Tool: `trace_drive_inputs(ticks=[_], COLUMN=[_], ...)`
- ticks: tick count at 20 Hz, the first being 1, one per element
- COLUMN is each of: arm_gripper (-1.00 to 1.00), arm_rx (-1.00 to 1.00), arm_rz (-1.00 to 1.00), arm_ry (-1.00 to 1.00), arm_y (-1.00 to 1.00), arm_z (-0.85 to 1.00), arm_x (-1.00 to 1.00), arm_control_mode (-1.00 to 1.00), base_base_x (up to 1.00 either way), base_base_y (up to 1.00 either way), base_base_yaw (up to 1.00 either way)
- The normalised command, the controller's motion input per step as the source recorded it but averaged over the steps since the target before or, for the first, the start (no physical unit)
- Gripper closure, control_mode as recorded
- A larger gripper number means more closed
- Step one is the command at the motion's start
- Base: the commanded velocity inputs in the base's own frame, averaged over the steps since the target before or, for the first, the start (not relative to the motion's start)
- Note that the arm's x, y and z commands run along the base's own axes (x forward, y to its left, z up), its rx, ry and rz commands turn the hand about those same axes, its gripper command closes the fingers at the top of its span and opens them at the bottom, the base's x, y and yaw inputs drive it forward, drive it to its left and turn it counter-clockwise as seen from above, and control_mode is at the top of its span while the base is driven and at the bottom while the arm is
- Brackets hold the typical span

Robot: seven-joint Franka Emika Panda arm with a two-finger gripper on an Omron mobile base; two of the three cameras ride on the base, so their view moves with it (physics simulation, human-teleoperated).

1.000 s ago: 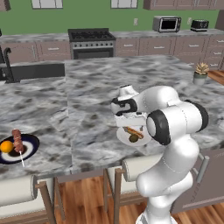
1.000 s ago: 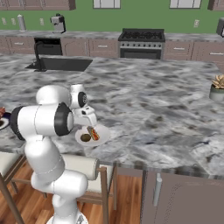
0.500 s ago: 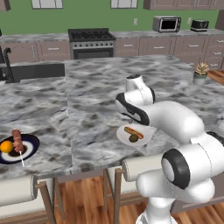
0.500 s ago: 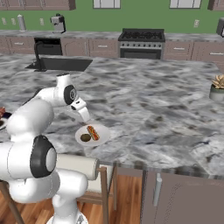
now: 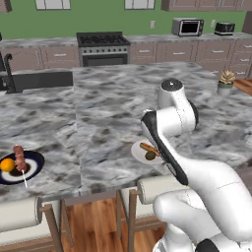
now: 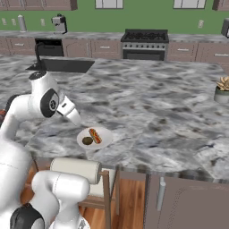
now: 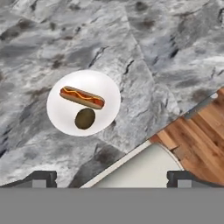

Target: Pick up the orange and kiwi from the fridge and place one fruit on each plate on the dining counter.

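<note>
In the left base view the kiwi [image 5: 150, 156] sits on the white plate [image 5: 137, 150] beside the hot dog [image 5: 147, 147], and the orange [image 5: 7, 164] sits on the dark plate [image 5: 34, 160] next to the skewer [image 5: 19, 156], both plates on the marbled worktop [image 5: 98, 108]; judged from that, one fruit is on each plate and the task looks done. Against the earlier frames, the arm has swung up and away from the white plate, the wrist now high over the worktop where before the hand hovered right above the plate. In the right base view the gripper [image 6: 74, 117] hangs above and to the left of the white plate [image 6: 106, 134], clear of it, with the kiwi [image 6: 87, 140] and hot dog [image 6: 95, 135] untouched; earlier the hand was lower and closer. In the hand view the gripper [image 7: 112, 178] is spread wide and empty, fingertips [image 7: 43, 178] far apart at the bottom edge, looking down from well above on the white plate [image 7: 59, 118], kiwi [image 7: 85, 118] and hot dog [image 7: 82, 97], with a stool cushion [image 7: 140, 168] below.
</note>
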Motion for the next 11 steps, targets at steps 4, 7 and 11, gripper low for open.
trace_drive_inputs(ticks=[4,7,11], arm_gripper=[-1.0,-1.0,-1.0], arm_rx=[-0.01,-0.04,-0.07], arm_rz=[0.21,0.27,0.28], arm_ry=[-0.24,-0.11,0.0], arm_y=[-0.01,-0.02,0.0], arm_z=[0.8,0.7,0.6], arm_x=[-0.78,-0.81,-0.78], arm_control_mode=[-1.0,-1.0,-1.0], base_base_x=[0.0,0.0,0.0], base_base_y=[0.0,0.0,0.0], base_base_yaw=[0.0,0.0,0.0])
